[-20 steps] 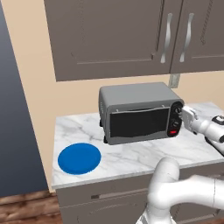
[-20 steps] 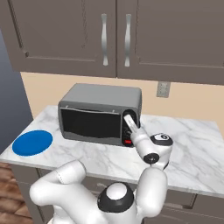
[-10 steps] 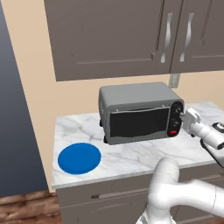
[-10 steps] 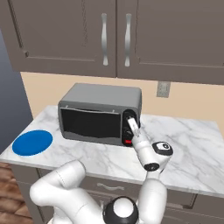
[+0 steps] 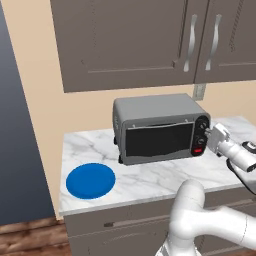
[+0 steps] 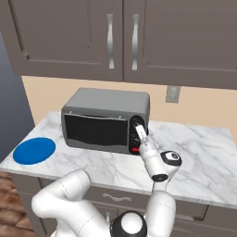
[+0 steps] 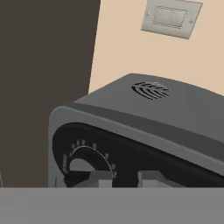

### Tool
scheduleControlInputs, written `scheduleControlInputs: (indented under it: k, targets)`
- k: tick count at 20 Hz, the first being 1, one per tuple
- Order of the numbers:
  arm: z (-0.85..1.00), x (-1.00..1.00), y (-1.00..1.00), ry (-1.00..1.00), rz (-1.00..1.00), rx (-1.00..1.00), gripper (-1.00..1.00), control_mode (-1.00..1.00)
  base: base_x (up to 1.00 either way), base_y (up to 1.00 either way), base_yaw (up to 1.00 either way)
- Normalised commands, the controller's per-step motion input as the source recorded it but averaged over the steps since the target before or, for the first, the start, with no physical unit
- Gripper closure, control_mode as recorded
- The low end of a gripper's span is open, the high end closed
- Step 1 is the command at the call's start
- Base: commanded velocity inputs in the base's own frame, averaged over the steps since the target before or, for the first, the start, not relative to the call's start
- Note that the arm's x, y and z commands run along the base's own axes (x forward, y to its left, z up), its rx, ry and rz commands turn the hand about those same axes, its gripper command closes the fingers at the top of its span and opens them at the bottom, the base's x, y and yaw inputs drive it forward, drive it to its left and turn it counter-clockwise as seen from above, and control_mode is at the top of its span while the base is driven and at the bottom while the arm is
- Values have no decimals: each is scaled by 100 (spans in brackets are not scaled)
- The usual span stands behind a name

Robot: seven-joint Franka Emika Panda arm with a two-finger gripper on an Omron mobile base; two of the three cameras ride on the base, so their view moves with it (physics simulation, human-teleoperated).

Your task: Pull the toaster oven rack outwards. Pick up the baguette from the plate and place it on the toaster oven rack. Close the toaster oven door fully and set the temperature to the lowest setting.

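The grey toaster oven [image 5: 155, 107] stands on the marble counter with its dark glass toaster oven door [image 5: 157, 140] closed, so the toaster oven rack is hidden behind it. To its left lies the blue plate [image 5: 90, 180] with nothing on it; the baguette is out of view. My gripper [image 5: 207, 134] is at the dark control panel on the oven's right, its narrow jaws slightly apart beside the black knobs above the red button [image 5: 198, 149]. From the right base view the gripper [image 6: 139, 133] sits against that same panel. In the hand view the fingertips [image 7: 99, 179] rest beside a dial with tick marks [image 7: 83, 159].
Grey wall cabinets [image 5: 150, 40] hang above the oven. A wall outlet [image 6: 172, 94] is behind the oven's right side. Marble counter [image 6: 199, 157] stretches right of the oven. A dark wall [image 5: 20, 125] borders the counter's left end.
The gripper stays at the control panel, beside the knob. The hand and forearm have shifted slightly at the panel; oven, door and plate have not moved.
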Motion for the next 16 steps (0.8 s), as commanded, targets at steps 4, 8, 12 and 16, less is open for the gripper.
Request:
scheduleControlInputs:
  k: [4, 8, 12, 16]
  targets:
    - [100, 100, -80, 0, -5, -1, 100, -100, 0, 0, 0]
    - [100, 100, -86, 0, -7, 0, 100, -100, 0, 0, 0]
    - [100, 100, -98, 0, -4, 0, 100, -100, 0, 0, 0]
    - [100, 100, -100, 16, -3, 7, 100, -100, 0, 0, 0]
